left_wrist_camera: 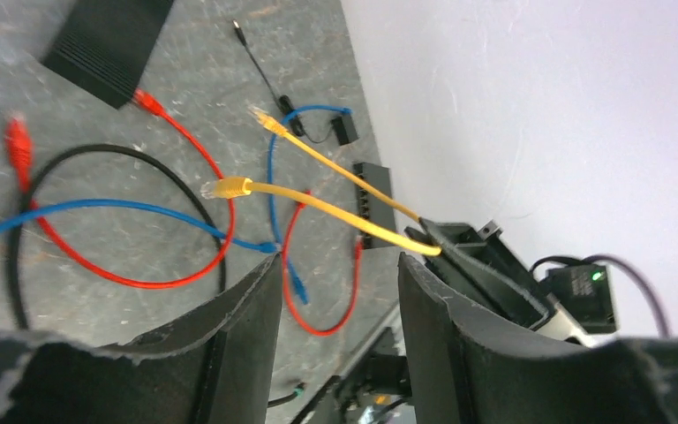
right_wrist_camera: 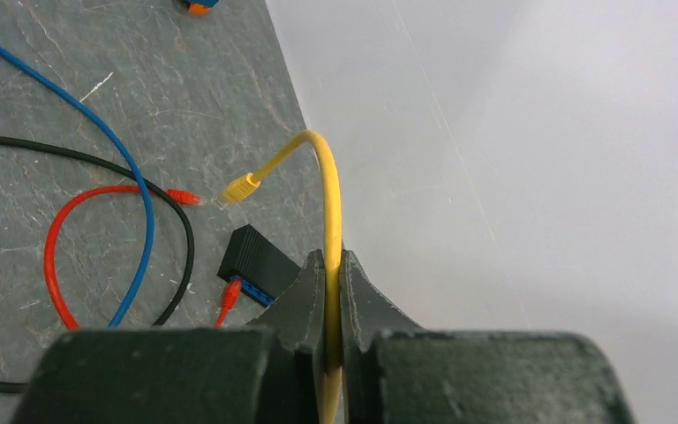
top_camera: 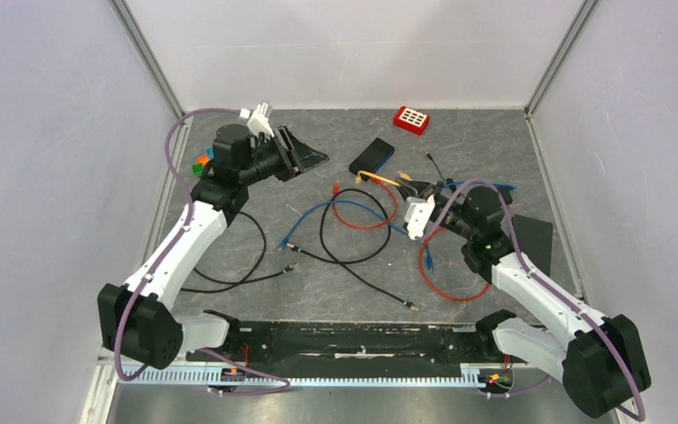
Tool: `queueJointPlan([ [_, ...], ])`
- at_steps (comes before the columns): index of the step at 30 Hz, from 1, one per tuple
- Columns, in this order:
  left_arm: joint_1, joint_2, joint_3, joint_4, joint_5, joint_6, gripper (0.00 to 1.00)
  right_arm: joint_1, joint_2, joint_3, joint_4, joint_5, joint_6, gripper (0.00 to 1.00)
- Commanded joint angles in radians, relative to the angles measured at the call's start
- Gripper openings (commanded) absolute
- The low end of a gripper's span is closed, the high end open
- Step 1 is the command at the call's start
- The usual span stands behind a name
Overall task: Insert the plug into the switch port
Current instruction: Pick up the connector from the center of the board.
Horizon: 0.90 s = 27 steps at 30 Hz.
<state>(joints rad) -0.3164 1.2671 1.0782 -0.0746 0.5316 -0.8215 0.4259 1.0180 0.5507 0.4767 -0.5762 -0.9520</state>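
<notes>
– Black fingers [right_wrist_camera: 296,305] of the right end effector [right_wrist_camera: 332,265] sit closest to the lens, pressed together on the yellow cable [right_wrist_camera: 329,203]. Agreed?

– Agreed, it is clamped on the cable part way along its length. From the grip the cable rises, arches over and ends in the yellow plug [right_wrist_camera: 240,188].

– Where is that plug?

– Just beside the black box with the blue side [right_wrist_camera: 252,259], apart from it and not in any port. (Whether it touches the desk [top_camera: 477,141] or hangs over it, I cannot tell.)

– And the box?

– Flat on the desk, toward the far edge, about midway between the left and right edges. Its side has ports, so it looks like the switch.

– What about the left end effector [left_wrist_camera: 340,265]?

– Toward the far edge, left of the middle, pointing at the box. Its jaws stand wide apart with nothing between them. Its camera also catches the other yellow plug [left_wrist_camera: 263,117], hanging in the air from the right end effector.

– Anything else?

– A red cable [right_wrist_camera: 47,256], a blue cable [right_wrist_camera: 148,221] and a black cable [right_wrist_camera: 190,243] loop over one another in the middle of the desk. A red plug [right_wrist_camera: 228,296] sits in the box's blue side. A red box with white squares [top_camera: 411,119] sits near the far edge, and a black slab [top_camera: 534,243] lies against the right edge.
</notes>
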Motion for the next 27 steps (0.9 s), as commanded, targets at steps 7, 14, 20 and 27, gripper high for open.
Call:
queueJointPlan([
  [7,-0.065,0.108,-0.195,0.411,0.038,-0.424,0.58,0.100,-0.061,-0.155,0.248,0.114,-0.235,0.00],
  [14,-0.124,0.179,-0.212,0.450,-0.029,-0.473,0.60,0.155,-0.060,-0.187,0.228,0.165,-0.300,0.00],
  [20,-0.162,0.204,-0.228,0.425,-0.078,-0.491,0.60,0.202,-0.058,-0.206,0.220,0.208,-0.339,0.00],
  [27,-0.196,0.215,-0.216,0.325,-0.133,-0.456,0.60,0.238,-0.051,-0.252,0.270,0.281,-0.356,0.00],
])
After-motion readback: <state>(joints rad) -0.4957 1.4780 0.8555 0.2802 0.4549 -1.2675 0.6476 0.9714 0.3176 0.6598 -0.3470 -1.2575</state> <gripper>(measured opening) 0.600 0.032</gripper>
